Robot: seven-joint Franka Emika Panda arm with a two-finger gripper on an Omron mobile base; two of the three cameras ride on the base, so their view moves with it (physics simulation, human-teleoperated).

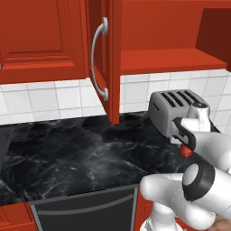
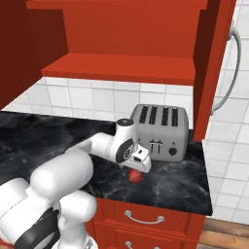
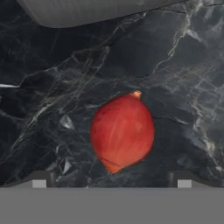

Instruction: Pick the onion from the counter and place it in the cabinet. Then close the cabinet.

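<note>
Left base view: the white robot arm with dark joints rises from the lower right of the frame, and its two-finger gripper (image 1: 186,152) points down at centre right, directly over the small round dark red onion (image 1: 186,152), which peeks out beneath the hand. The onion rests on the wide black marble-look counter (image 1: 81,158) with faint white veining, just in front of the grey four-slot toaster (image 1: 173,108).

Right base view: the onion (image 2: 135,177) lies at lower centre of the frame, near the counter's (image 2: 175,187) front edge and just below the gripper (image 2: 138,171). The toaster (image 2: 160,132) stands behind it at centre. The red wall cabinet (image 2: 121,68) fills the upper frame with its red shelf exposed; a panelled door with a curved silver bar handle (image 2: 232,73) stands open at the upper right.

Hand view: the onion (image 3: 122,132) sits at frame centre on the counter (image 3: 48,109), its pointed tip toward the top. The two dark fingertips (image 3: 38,179) stand wide apart at the lower left and lower right, clear of the onion; nothing is held.
</note>
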